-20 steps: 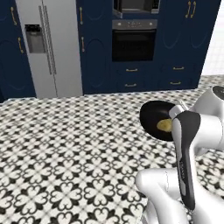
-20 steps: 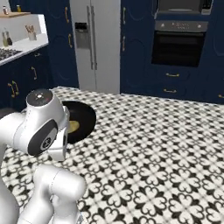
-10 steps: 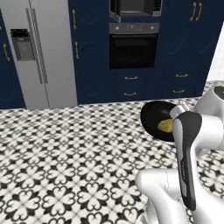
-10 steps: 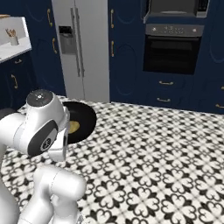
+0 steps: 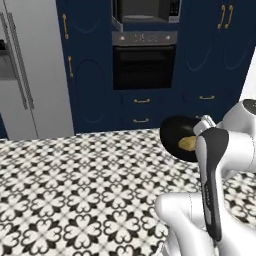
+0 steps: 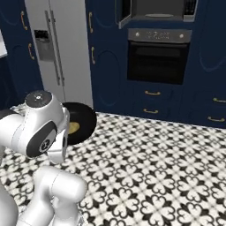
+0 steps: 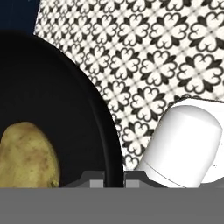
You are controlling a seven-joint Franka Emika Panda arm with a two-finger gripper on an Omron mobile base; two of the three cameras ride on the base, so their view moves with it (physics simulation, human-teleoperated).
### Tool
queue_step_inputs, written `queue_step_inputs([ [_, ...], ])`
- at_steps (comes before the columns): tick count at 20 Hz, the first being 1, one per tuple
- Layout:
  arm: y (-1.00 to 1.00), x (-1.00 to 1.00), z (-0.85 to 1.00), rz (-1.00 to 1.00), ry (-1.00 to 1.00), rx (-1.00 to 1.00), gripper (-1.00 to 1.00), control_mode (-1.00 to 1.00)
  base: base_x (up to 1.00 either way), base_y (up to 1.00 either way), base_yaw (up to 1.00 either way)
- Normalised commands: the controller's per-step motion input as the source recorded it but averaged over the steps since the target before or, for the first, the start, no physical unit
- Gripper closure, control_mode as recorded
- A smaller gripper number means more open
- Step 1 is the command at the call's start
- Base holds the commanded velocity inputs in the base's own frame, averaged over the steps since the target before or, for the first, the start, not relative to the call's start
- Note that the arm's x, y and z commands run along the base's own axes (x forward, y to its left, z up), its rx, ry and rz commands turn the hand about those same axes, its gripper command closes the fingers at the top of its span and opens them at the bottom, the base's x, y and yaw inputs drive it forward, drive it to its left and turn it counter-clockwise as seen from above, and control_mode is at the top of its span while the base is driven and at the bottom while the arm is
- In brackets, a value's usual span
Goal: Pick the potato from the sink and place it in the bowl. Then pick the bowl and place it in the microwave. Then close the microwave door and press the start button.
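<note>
Potato (image 7: 26,155) lies inside the glossy black bowl (image 7: 57,109), which the gripper (image 7: 114,178) holds clamped by its rim, jaws closed on the bowl's edge. The bowl is carried above the patterned black-and-white floor (image 5: 75,200), beside the arm's white links. Ahead, the microwave (image 5: 145,11) sits high in the navy cabinetry (image 5: 90,75), with its cavity exposed. Directly below it stands the black oven (image 5: 144,62), then drawers with brass handles. A grey refrigerator (image 5: 30,70) stands to the left.

Glossy black bowl (image 7: 52,100), rough-skinned tan potato (image 7: 26,155), brushed-metal microwave (image 5: 145,12) frame, patterned tile floor (image 5: 75,190).
</note>
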Motion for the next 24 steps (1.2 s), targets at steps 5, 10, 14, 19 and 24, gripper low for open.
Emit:
queue_step_inputs([
  [5, 0.0, 0.0, 0.0, 0.0, 0.0, 0.0, 1.0, 1.0, 1.0, -0.91, 0.0],
  [10, 0.0, 0.0, 0.0, 0.0, 0.0, 0.0, 1.0, 1.0, 1.0, -0.33, 0.02],
  [14, 0.0, 0.0, 0.0, 0.0, 0.0, 0.0, 1.0, 1.0, 1.0, -0.17, 0.09],
  [19, 0.0, 0.0, 0.0, 0.0, 0.0, 0.0, 1.0, 1.0, 1.0, -0.28, 0.21],
  [24, 0.0, 0.0, 0.0, 0.0, 0.0, 0.0, 1.0, 1.0, 0.85, -0.68, 0.2],
])
